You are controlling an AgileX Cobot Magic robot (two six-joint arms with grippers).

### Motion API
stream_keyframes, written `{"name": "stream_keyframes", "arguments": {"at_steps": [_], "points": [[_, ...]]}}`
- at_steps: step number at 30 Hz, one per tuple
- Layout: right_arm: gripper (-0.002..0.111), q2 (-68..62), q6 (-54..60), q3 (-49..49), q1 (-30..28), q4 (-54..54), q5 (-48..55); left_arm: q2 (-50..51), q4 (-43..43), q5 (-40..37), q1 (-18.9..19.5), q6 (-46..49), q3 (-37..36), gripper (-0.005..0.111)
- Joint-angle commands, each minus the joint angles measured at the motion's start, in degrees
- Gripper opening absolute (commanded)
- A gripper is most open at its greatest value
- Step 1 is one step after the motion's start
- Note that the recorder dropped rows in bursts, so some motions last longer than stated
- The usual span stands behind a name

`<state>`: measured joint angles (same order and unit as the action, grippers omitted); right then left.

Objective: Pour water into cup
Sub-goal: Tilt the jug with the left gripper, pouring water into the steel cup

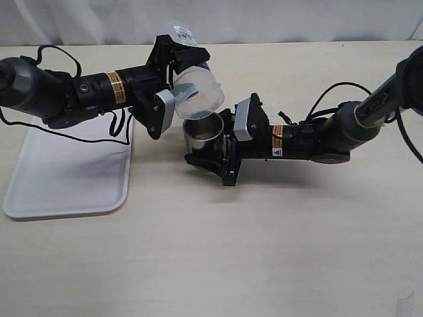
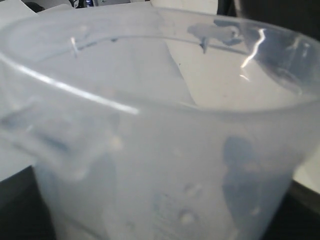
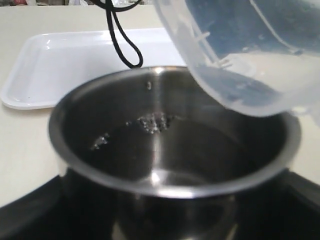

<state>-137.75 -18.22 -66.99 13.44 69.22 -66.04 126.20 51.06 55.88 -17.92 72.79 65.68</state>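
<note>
The steel cup (image 1: 202,131) stands on the table at the middle, held by my right gripper (image 1: 213,150), which is shut on it. In the right wrist view the cup (image 3: 165,150) fills the frame, with water and bubbles (image 3: 152,122) inside. My left gripper (image 1: 173,74) is shut on the translucent plastic beaker (image 1: 196,89) and holds it tipped, mouth down, just above the cup's far-left rim. The beaker (image 3: 250,55) hangs over the cup in the right wrist view. In the left wrist view the beaker (image 2: 160,150) is between the fingers; drops (image 2: 215,34) cling to its wall.
A white tray (image 1: 66,175) lies on the table at the left, under the left arm. Black cables (image 1: 115,125) hang from the left arm over the tray, and others (image 1: 324,102) run along the right arm.
</note>
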Motion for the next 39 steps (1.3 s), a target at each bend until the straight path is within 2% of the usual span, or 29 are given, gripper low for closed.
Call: {"name": "stream_keyframes", "arguments": {"at_steps": [1,16,39], "points": [[0.004,0.1,0.8,-0.3,0.1,-1.0,-3.0,-0.5,-0.8,0.1,-0.1,-0.8,0.2,0.000],[0.004,-0.3,0.8,-0.3,0.1,-2.3,-3.0,-0.5,-0.8,0.1,-0.1,-1.3,0.2,0.000],[0.004,-1.7,0.9,-0.3,0.1,-5.3,-2.9,-0.5,-0.7,0.2,-0.1,-7.7,0.2,0.000]]}}
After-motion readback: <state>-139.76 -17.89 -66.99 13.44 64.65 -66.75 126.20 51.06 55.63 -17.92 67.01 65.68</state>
